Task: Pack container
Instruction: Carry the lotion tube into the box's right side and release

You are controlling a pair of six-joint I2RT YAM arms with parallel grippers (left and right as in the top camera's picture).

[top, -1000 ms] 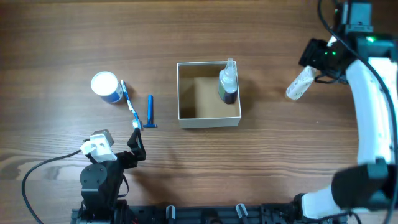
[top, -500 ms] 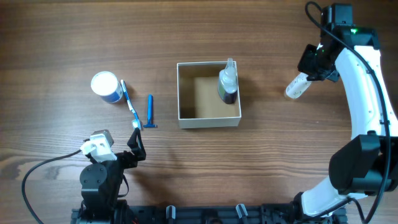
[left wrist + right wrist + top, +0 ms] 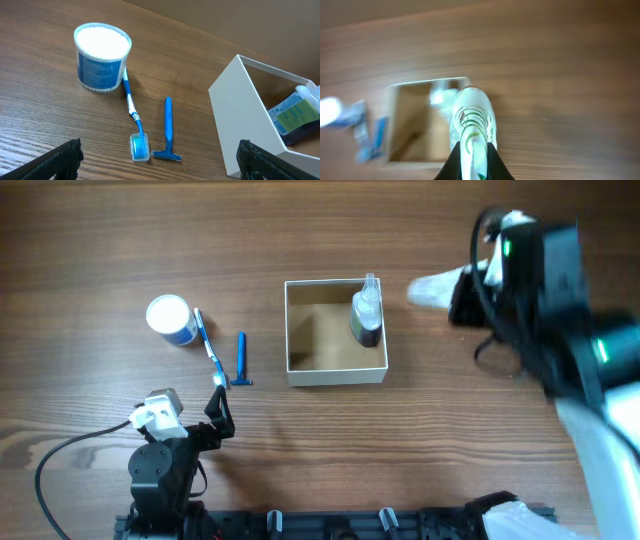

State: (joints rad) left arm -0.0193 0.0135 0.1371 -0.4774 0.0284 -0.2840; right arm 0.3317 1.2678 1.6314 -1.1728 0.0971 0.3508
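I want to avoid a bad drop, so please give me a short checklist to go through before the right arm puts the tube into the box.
1. Tube held by the right gripper: ok, it is clamped between the fingers.
2. Tube above the box: not ok, in the overhead view it is to the right of the box, outside its wall.
3. Free room in the box: ok, only a bottle stands at its right wall; the rest shows bare cardboard.
4. Left gripper out of the way: ok, it is open and apart from the box.
5. Firmness of the grip: cannot tell, the right wrist picture is blurred.
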